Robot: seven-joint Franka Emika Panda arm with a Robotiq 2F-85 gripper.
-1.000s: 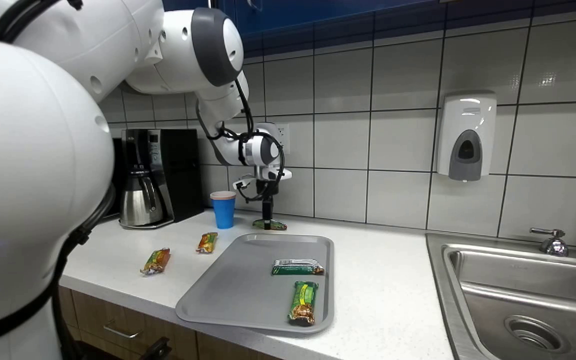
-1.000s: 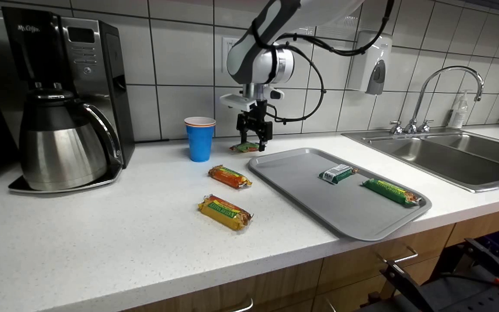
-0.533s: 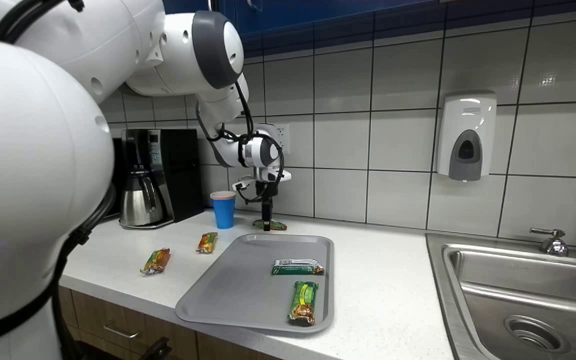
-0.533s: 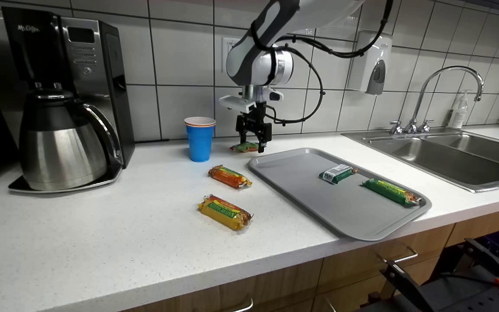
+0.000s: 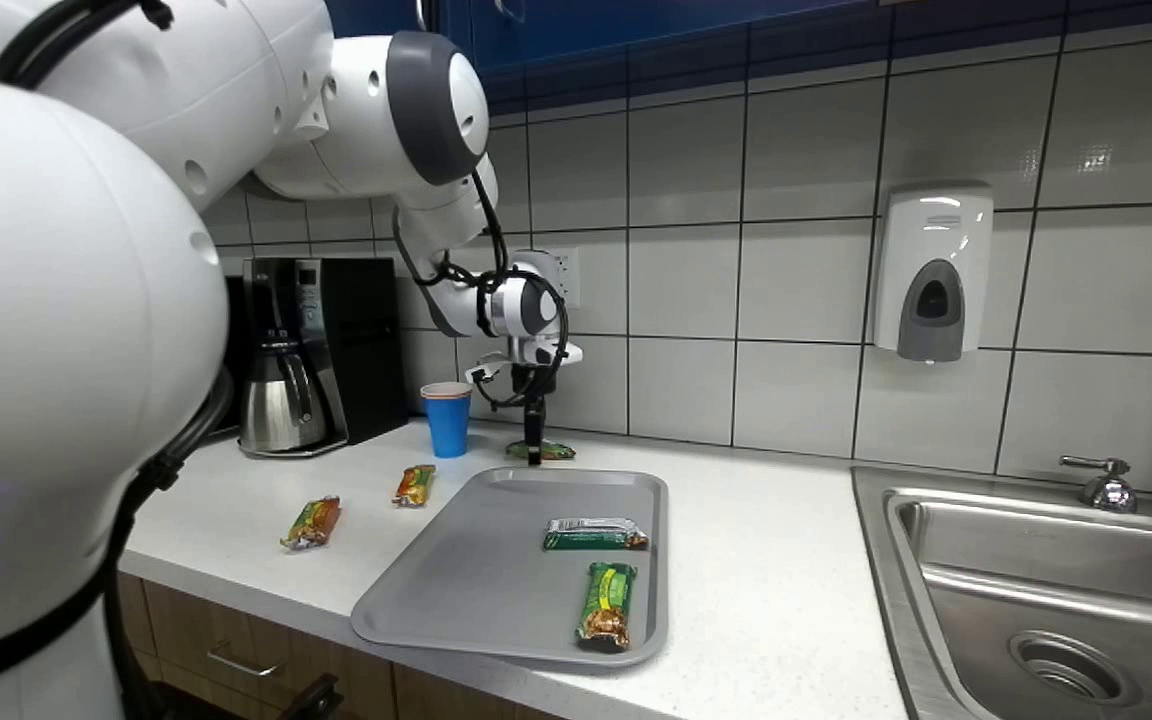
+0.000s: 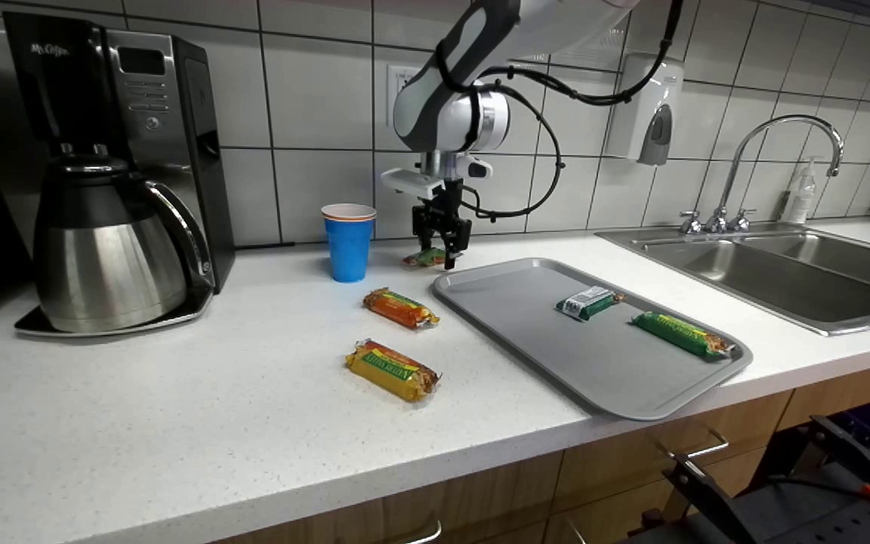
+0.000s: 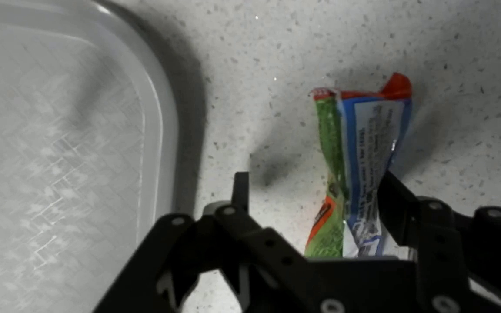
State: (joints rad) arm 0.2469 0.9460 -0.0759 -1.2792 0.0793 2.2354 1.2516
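My gripper points down at the counter by the tiled wall, its jaws wide apart. It also shows in both exterior views. A green wrapped bar with a blue and white back label lies on the counter between the fingers. The right finger is against or very near the bar's right edge. The left finger stands apart from it, nearer the tray. The bar shows partly behind the gripper in both exterior views. Its lower end is hidden by the gripper in the wrist view.
A grey tray holds a green bar and a white-labelled green bar. An orange bar and a yellow bar lie beside it. A blue cup, a coffee maker and a sink stand around.
My gripper has come down slightly. The bar between its fingers may have moved slightly; too small to be sure. The other things are still.
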